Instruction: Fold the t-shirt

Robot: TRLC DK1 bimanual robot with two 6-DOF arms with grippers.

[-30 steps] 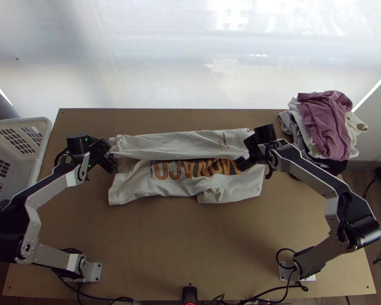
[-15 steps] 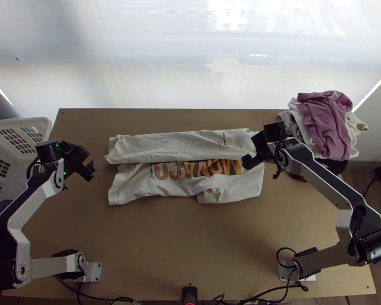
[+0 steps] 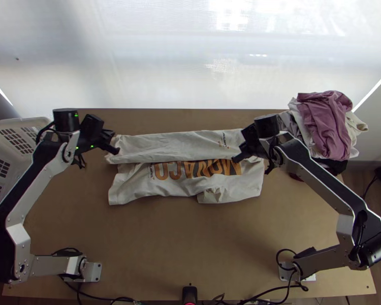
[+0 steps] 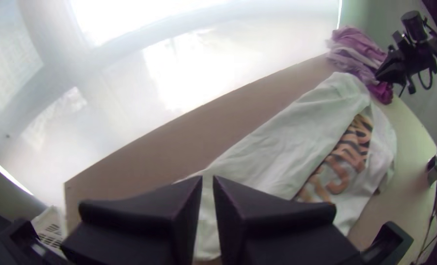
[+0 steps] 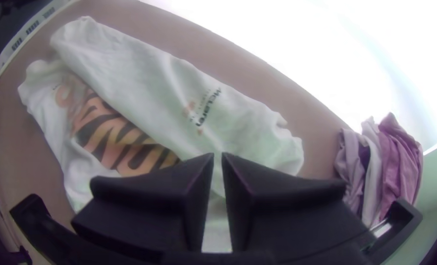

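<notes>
The white t-shirt (image 3: 185,145) lies lengthwise across the table, its far part folded over as a long plain strip. Orange and black lettering shows along the near part, where a small flap lies near the right end. My left gripper (image 3: 115,151), shut and holding nothing, is over the strip's left end. Over the shirt's right end is my right gripper (image 3: 236,158), also shut and empty. In the left wrist view the shirt (image 4: 287,142) stretches beyond the left gripper (image 4: 207,177). The right wrist view has the shirt (image 5: 159,98) beyond the right gripper (image 5: 218,155).
A pile of purple, white and grey clothes (image 3: 325,124) sits at the table's far right corner. At the left edge stands a white basket (image 3: 45,127). Bare table (image 3: 190,234) lies between the shirt and the near edge, where cables run.
My left gripper let go of the strip's left end, drew back left, then shut and came back toward it. The right gripper pulled slightly away to the right, then returned leftward and shut.
</notes>
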